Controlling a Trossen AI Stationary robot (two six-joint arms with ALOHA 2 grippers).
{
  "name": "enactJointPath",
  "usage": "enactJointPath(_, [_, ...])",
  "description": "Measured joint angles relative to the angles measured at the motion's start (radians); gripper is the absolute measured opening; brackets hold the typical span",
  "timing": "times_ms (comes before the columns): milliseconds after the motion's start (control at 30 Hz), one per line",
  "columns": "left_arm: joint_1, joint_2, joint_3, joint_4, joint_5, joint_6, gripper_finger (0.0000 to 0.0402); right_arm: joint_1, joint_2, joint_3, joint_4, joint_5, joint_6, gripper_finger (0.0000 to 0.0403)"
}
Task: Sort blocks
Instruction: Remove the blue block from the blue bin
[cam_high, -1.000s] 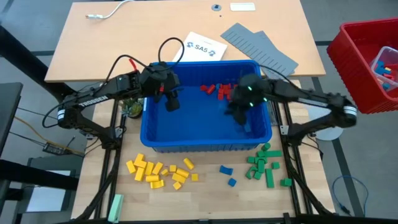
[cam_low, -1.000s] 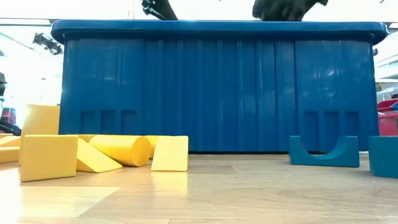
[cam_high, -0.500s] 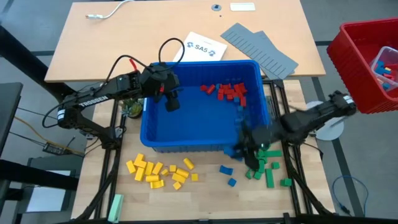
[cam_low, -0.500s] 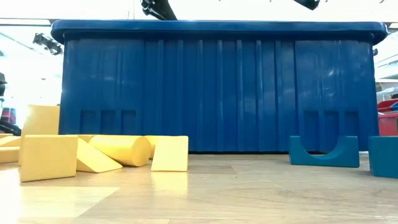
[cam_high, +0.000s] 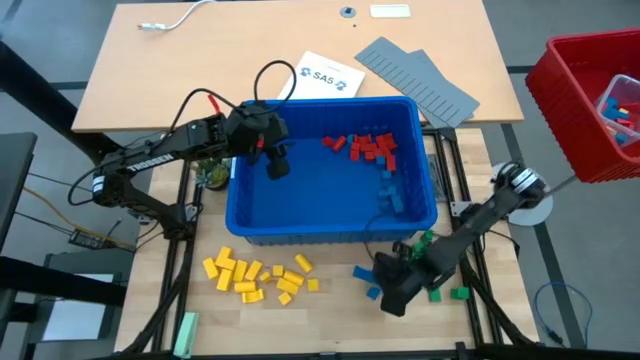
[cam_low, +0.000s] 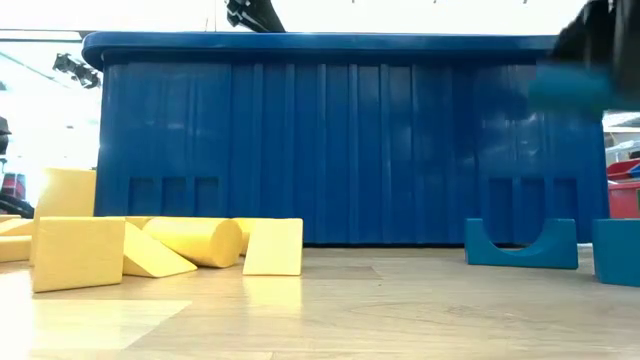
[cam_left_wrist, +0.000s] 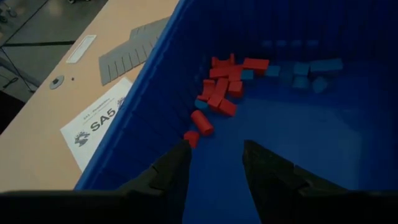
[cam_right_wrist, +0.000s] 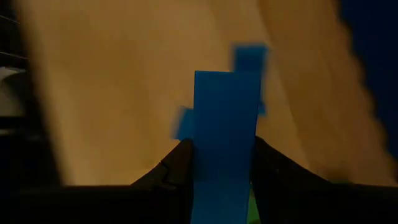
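A blue bin (cam_high: 330, 225) stands mid-table with red blocks (cam_high: 362, 147) and blue blocks (cam_high: 390, 190) lying at its far right. Yellow blocks (cam_high: 255, 277), two blue blocks (cam_high: 363, 273) and green blocks (cam_high: 435, 262) lie on the table in front of it. My left gripper (cam_high: 278, 165) hangs open over the bin's far left, and nothing is between its fingers (cam_left_wrist: 180, 165). My right gripper (cam_high: 393, 292) is low in front of the bin, over the table's blue blocks. It is shut on a blue block (cam_right_wrist: 225, 124). My right gripper pinches a blue block by its two long sides (cam_right_wrist: 202, 155), one finger on each. The fingers slant down toward the table and lie along the block, whose free end (cam_right_wrist: 227, 81) sticks out past the fingertips. The block is clear of the table.
A red crate (cam_high: 590, 100) with more blocks stands at the far right. Grey ridged panels (cam_high: 415, 80), a printed sheet (cam_high: 325, 75) and a white cable (cam_high: 175, 20) lie behind the bin. A pale green bar (cam_high: 185, 330) lies at the near left corner.
My right gripper has swung out of the bin's right side, over its near wall and down toward the table's near edge. It has turned as it went, carrying the blue block with it. It is now low over the blue blocks on the table.
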Motion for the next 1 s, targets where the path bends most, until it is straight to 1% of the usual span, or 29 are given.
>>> enactJointPath(133, [0.000, 0.000, 0.000, 0.000, 0.000, 0.000, 0.0158, -0.016, 0.095, 0.000, -0.096, 0.003, 0.041, 0.0113])
enactJointPath(233, [0.000, 0.000, 0.000, 0.000, 0.000, 0.000, 0.0158, -0.036, 0.140, 0.000, -0.109, 0.006, 0.040, 0.0124])
enactJointPath(333, [0.000, 0.000, 0.000, -0.001, 0.000, 0.001, 0.0158, -0.054, 0.159, 0.000, -0.106, 0.006, 0.032, 0.0142])
enactJointPath(467, [0.000, 0.000, 0.000, -0.004, 0.000, 0.004, 0.0158, -0.071, 0.148, 0.000, -0.115, 0.009, 0.019, 0.0171])
enactJointPath(633, [0.000, 0.000, 0.000, -0.018, 0.000, 0.004, 0.0158, -0.087, 0.082, 0.000, -0.147, 0.002, -0.007, 0.0211])
enactJointPath(800, [0.000, 0.000, 0.000, -0.019, 0.000, 0.005, 0.0158, -0.093, -0.052, 0.048, -0.132, -0.050, -0.116, 0.0234])
enactJointPath(900, [0.000, 0.000, 0.000, -0.018, 0.000, 0.005, 0.0158, -0.099, -0.152, 0.109, -0.123, -0.020, -0.188, 0.0236])
enactJointPath(1000, [0.000, 0.000, 0.000, -0.020, 0.004, 0.005, 0.0158, -0.122, -0.232, 0.149, -0.130, 0.051, -0.222, 0.0232])
